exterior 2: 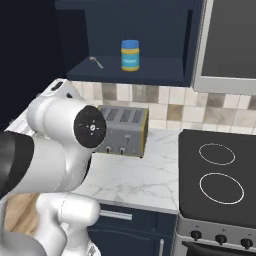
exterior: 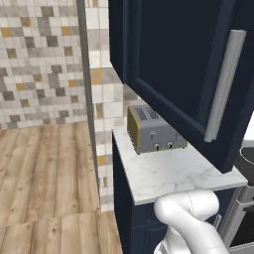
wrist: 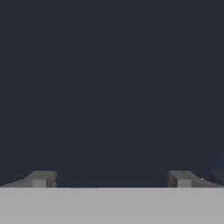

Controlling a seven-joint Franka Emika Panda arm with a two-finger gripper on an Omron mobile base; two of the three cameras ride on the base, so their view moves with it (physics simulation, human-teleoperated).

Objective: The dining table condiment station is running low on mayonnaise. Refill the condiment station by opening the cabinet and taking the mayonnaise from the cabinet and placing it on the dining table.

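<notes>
Navy cabinet (exterior: 168,64) door swung open, toaster (exterior 2: 122,131) below mayonnaise (exterior 2: 130,55)

The navy cabinet (exterior: 173,74) is standing open, its door swung wide, while the blue-lidded yellow mayonnaise (exterior 2: 130,55) is sitting upright on its shelf.

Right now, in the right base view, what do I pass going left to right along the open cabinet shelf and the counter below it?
Shelf: spoon → mayonnaise. Counter below: toaster → stove.
</notes>
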